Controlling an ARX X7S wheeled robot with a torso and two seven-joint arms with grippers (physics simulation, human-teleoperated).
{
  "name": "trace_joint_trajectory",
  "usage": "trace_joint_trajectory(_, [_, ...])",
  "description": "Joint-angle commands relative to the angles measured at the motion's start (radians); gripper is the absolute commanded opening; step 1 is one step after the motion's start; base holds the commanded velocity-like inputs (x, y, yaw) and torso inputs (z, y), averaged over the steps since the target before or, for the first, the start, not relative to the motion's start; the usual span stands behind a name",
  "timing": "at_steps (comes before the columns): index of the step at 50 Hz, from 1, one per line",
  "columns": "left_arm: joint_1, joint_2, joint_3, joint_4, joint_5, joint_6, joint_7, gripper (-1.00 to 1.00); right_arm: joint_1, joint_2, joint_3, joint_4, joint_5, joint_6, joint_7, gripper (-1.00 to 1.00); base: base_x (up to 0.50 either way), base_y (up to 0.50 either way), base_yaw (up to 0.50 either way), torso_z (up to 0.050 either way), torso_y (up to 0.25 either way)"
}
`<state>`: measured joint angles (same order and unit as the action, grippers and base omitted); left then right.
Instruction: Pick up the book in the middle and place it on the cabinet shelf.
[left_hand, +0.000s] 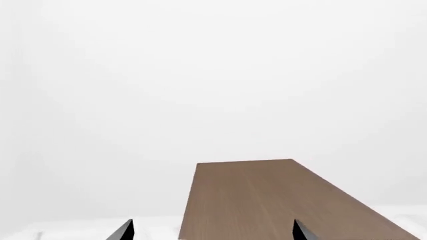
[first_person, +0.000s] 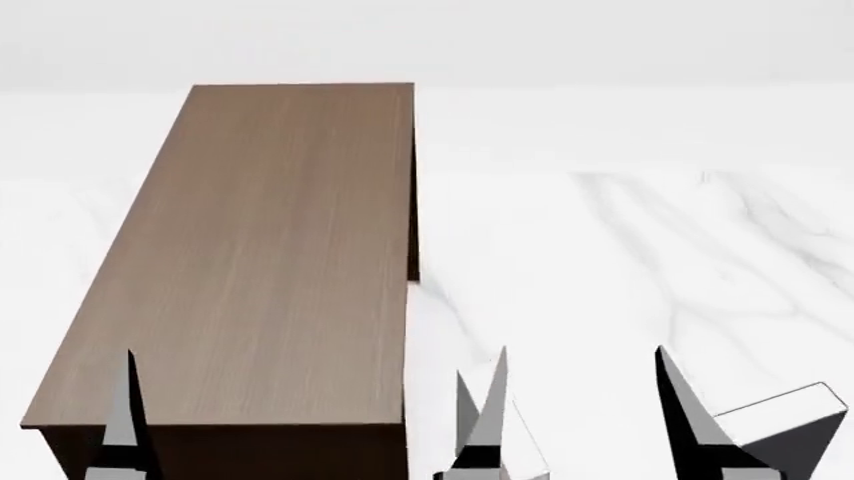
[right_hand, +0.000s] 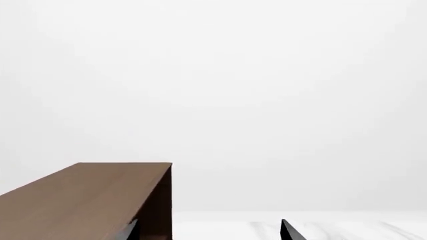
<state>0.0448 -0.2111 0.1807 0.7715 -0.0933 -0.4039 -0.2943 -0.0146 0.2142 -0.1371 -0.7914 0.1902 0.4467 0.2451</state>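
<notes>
Presently listed: cabinet shelf, one long boxy unit of brown wood grain with a lighter flat top and darker side panels, standing on a white marbled floor and running from near to far at the left of the head view; its top carries nothing visible. Left gripper: jaws apart, one fingertip over the near left of the cabinet top, the other off to its left, out of the head view, nothing between them. Right gripper: jaws apart too, over the book-like slabs to the right of the cabinet, likewise carrying nothing. Both wrist views show only part of the cabinet, some white floor, pale background and the dark fingertips at the frame edge. Item sought, the book: among the slabs at the bottom right of the head view, by the right gripper's fingers; it is neither on the cabinet nor in either gripper. Handling note, by judgement only: a thick hardcover should be stiff, moderately heavy and smooth-covered, so likely to slip or swing if pinched at a corner. Best hold is probably across the thickness, jaws flat on both covers, near the spine or mid-length, where the boards are stiffest and the weight balances. Not fragile, though loose pages may fan open if gripped by one cover alone.
</notes>
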Motion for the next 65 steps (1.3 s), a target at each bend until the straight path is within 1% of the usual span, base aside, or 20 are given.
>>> trace_joint_trajectory(1, [0.003, 0.016, -0.025, 0.012, -0.005, 0.005, 0.025, 1.00, -0.019, -0.017, 0.050, 0.001, 0.052, -0.056, -0.046, 1.00, -0.05, 0.00, -0.50, 0.000, 0.000])
trace_joint_trajectory(21, [-0.001, 0.005, -0.017, 0.009, -0.013, 0.008, 0.012, 1.00, -0.018, -0.006, 0.044, 0.005, 0.059, -0.056, -0.026, 1.00, -0.05, 0.01, -0.50, 0.000, 0.000])
trace_joint_trajectory(26, [-0.009, 0.004, -0.018, 0.008, -0.020, -0.018, 0.003, 1.00, 0.011, -0.003, 0.030, 0.009, -0.018, 0.012, 0.048, 1.00, -0.04, 0.01, -0.43, 0.000, 0.000])
trace_joint_trajectory(27, [-0.007, 0.003, -0.020, 0.010, -0.024, -0.014, 0.004, 1.00, 0.022, 0.003, 0.014, 0.011, -0.051, 0.047, 0.067, 1.00, 0.00, 0.00, 0.00, 0.000, 0.000])
trace_joint_trajectory(34, [-0.013, 0.001, -0.021, 0.015, -0.031, -0.036, -0.006, 1.00, 0.026, 0.009, -0.003, 0.014, -0.055, 0.057, 0.075, 1.00, 0.00, 0.00, 0.00, 0.048, 0.000])
trace_joint_trajectory(65, [-0.012, -0.018, -0.019, 0.009, -0.057, -0.032, -0.026, 1.00, 0.031, 0.028, -0.021, 0.026, -0.038, 0.059, 0.100, 1.00, 0.00, 0.00, 0.00, 0.050, 0.000])
